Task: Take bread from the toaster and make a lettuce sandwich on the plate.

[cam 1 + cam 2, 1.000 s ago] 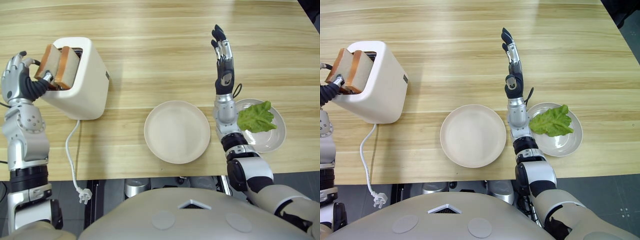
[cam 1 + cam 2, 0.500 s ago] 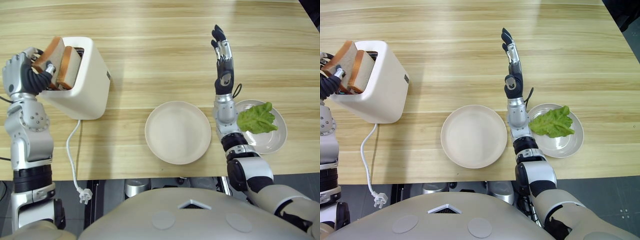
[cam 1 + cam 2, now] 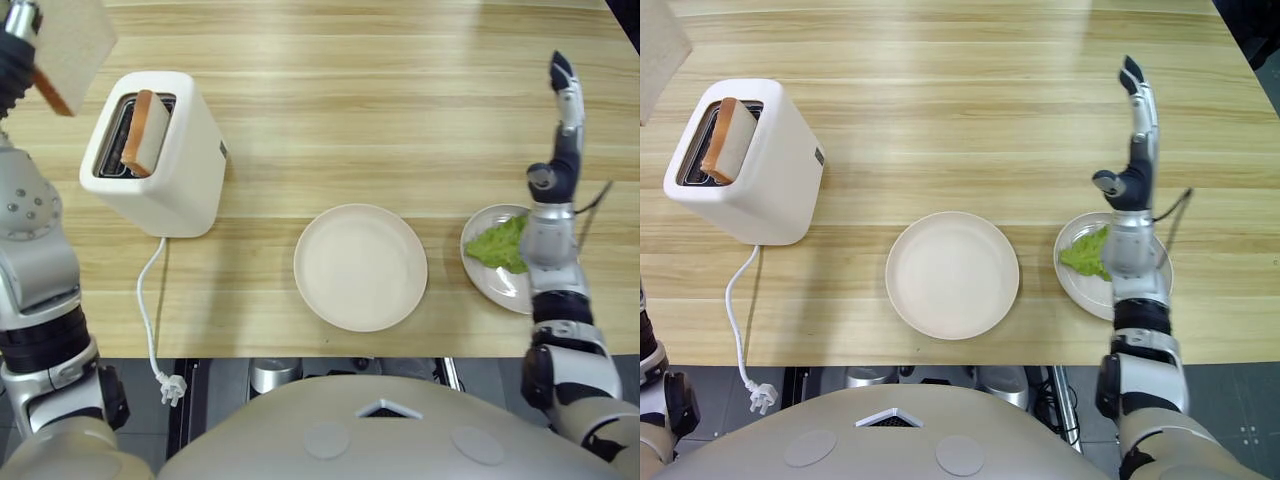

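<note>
Left robot hand holds bread slice clear of toaster.

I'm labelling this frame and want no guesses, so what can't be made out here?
- Left robot hand holding the tan bread slice: both cut off by the top left corner, left eye view.
- Green lettuce leaf and small grey round plate: partly covered by the right arm, both views.
- White toaster, empty slot: too dark to see inside.
</note>
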